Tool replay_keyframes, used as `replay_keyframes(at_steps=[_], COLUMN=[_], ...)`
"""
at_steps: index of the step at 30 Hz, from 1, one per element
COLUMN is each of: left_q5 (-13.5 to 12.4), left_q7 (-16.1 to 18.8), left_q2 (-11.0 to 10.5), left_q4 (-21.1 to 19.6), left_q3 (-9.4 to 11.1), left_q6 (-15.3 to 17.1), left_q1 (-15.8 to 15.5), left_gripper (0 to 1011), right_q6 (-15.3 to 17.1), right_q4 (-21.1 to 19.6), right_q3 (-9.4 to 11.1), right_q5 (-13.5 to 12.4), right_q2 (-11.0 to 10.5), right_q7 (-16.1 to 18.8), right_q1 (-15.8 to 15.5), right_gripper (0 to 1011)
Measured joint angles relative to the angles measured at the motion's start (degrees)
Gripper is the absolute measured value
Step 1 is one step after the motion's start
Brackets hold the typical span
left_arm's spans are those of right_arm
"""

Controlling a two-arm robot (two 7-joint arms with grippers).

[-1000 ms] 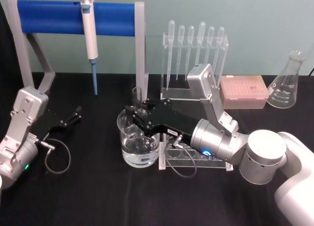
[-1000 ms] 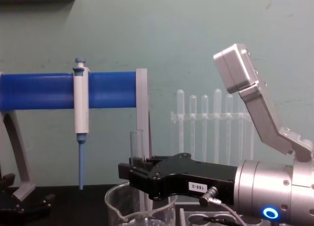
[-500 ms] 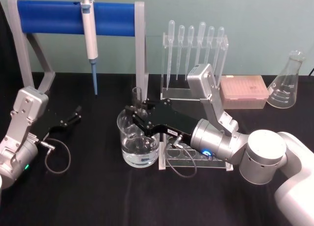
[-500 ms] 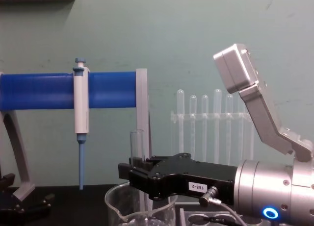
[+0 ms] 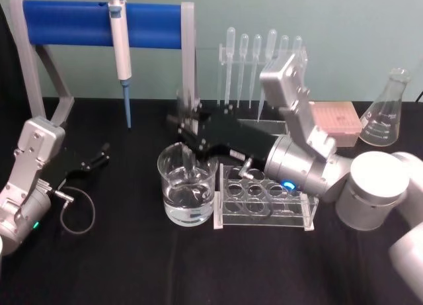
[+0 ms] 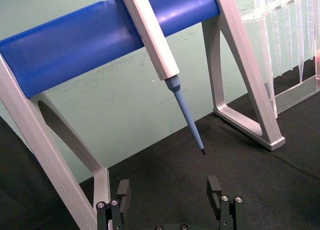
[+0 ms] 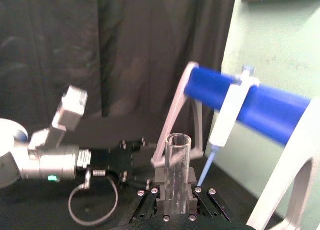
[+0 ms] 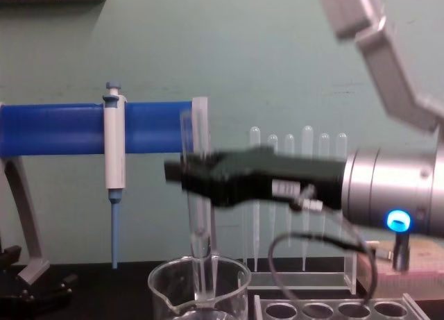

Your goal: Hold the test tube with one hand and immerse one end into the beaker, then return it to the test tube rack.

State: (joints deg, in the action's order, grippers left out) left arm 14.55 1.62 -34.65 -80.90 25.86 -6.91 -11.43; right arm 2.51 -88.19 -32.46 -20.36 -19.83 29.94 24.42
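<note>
Right gripper [image 8: 189,178] clamps the upright test tube [image 8: 196,216], bottom end still inside the beaker [image 8: 201,285]; rack [image 5: 264,199] just beside, left gripper [image 6: 170,202] open, parked at the table's left edge.

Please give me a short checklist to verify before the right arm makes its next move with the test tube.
1. Grip: right gripper fingers closed on the test tube: ok.
2. Tube upright: it stands vertical in the chest view: ok.
3. Tube bottom clear of the beaker rim: it sits below the rim in the chest view: not yet.
4. Return slot free: the test tube rack beside the beaker shows open holes: ok.
5. Left gripper out of the way: open and parked at the table's left, under the pipette: ok.
6. Tube intact, no crack: cannot tell.
</note>
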Motion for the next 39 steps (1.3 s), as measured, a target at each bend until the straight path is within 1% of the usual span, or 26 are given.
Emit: replay_keyframes(at_steps=[2,4,5,7,8,12,14,18,19,20,21,22,24,27,35,39], left_q5=[0.0,0.0,0.0,0.0,0.0,0.0,0.0,0.0,0.0,0.0,0.0,0.0,0.0,0.0,0.0,0.0], left_q7=[0.0,0.0,0.0,0.0,0.0,0.0,0.0,0.0,0.0,0.0,0.0,0.0,0.0,0.0,0.0,0.0], left_q2=[0.0,0.0,0.0,0.0,0.0,0.0,0.0,0.0,0.0,0.0,0.0,0.0,0.0,0.0,0.0,0.0], left_q4=[0.0,0.0,0.0,0.0,0.0,0.0,0.0,0.0,0.0,0.0,0.0,0.0,0.0,0.0,0.0,0.0], left_q3=[0.0,0.0,0.0,0.0,0.0,0.0,0.0,0.0,0.0,0.0,0.0,0.0,0.0,0.0,0.0,0.0], left_q6=[0.0,0.0,0.0,0.0,0.0,0.0,0.0,0.0,0.0,0.0,0.0,0.0,0.0,0.0,0.0,0.0], left_q1=[0.0,0.0,0.0,0.0,0.0,0.0,0.0,0.0,0.0,0.0,0.0,0.0,0.0,0.0,0.0,0.0], left_gripper=[1000,1000,1000,1000,1000,1000,1000,1000,1000,1000,1000,1000,1000,1000,1000,1000], right_q6=[1.0,1.6,2.1,2.6,3.1,4.5,5.8,6.3,6.5,6.5,6.6,6.5,6.3,5.3,4.4,3.9], right_q4=[-2.6,-4.0,-5.5,-6.7,-8.0,-10.8,-13.6,-16.0,-17.0,-17.4,-17.7,-18.1,-18.1,-17.2,-15.1,-14.1], right_q3=[0.7,1.1,1.7,2.2,2.8,4.0,5.4,6.9,7.6,8.0,8.3,8.8,9.2,9.8,10.1,10.2], right_q5=[-0.3,-0.6,-1.2,-1.9,-2.6,-3.8,-4.4,-4.7,-4.6,-4.6,-4.5,-4.5,-4.5,-4.3,-2.9,-2.4], right_q2=[-0.6,-1.0,-1.4,-1.7,-2.0,-3.3,-5.1,-7.1,-8.1,-8.5,-8.8,-9.4,-9.8,-9.9,-9.1,-8.6], right_q7=[-0.2,-0.4,-0.5,-0.6,-0.8,-2.0,-3.5,-5.1,-5.9,-6.3,-6.6,-7.1,-7.5,-8.2,-8.8,-8.8], right_q1=[0.2,0.3,0.4,0.4,0.4,-0.3,-1.7,-3.9,-5.2,-5.9,-6.5,-7.8,-8.8,-11.3,-13.5,-13.8], right_gripper=[228,228,228,228,228,229,229,228,229,229,228,228,229,228,228,229])
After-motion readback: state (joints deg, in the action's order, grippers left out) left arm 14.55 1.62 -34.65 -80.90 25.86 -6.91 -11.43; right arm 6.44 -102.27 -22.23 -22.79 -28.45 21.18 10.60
